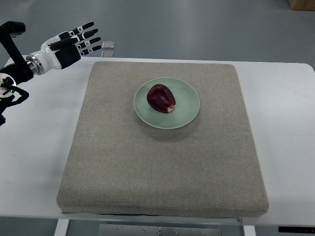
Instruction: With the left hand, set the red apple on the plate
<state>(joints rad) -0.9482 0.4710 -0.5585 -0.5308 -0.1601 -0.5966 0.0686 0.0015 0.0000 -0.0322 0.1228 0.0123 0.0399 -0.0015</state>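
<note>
A dark red apple [161,98] lies on a pale green plate [187,110] near the middle of a grey mat [162,162]. My left hand [78,42] is raised at the upper left, off the mat's far left corner and well away from the plate. Its fingers are stretched out and spread, and it holds nothing. My right hand is out of view.
The mat lies on a white table [285,113]. A small clear object [109,45] sits at the table's far edge beside my left hand's fingertips. A brown box corner [301,4] shows at the top right.
</note>
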